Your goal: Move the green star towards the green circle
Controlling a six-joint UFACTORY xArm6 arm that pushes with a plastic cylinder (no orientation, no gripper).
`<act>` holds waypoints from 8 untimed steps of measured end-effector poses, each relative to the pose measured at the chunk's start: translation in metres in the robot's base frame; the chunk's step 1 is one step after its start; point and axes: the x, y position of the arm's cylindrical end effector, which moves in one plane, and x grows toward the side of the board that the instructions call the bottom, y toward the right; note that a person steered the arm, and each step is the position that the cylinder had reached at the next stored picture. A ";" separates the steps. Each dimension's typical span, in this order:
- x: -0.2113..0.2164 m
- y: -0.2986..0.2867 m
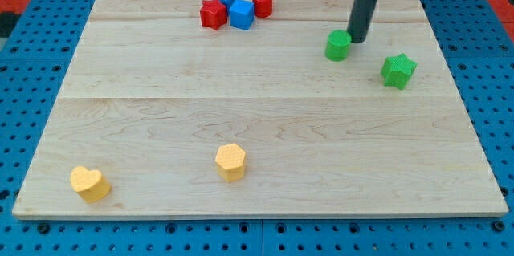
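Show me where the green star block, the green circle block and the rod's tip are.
green star block point(398, 71), camera view, its top face.
green circle block point(338, 45), camera view, its top face.
my tip point(356, 40), camera view, the rod's lower end, beside the circle.

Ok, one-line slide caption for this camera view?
My tip rests beside the green circle block, with the green star block apart at the view's right.

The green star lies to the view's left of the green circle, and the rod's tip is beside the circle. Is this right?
Not quite. The camera view shows the green star to the view's right of the green circle, slightly lower, and apart from it. The rest holds: my tip is right beside the circle, at its right edge.
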 end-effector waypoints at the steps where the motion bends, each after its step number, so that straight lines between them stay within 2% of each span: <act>1: 0.013 -0.026; 3: 0.032 -0.075; 4: 0.030 -0.033; 7: 0.012 0.142; 8: 0.034 0.195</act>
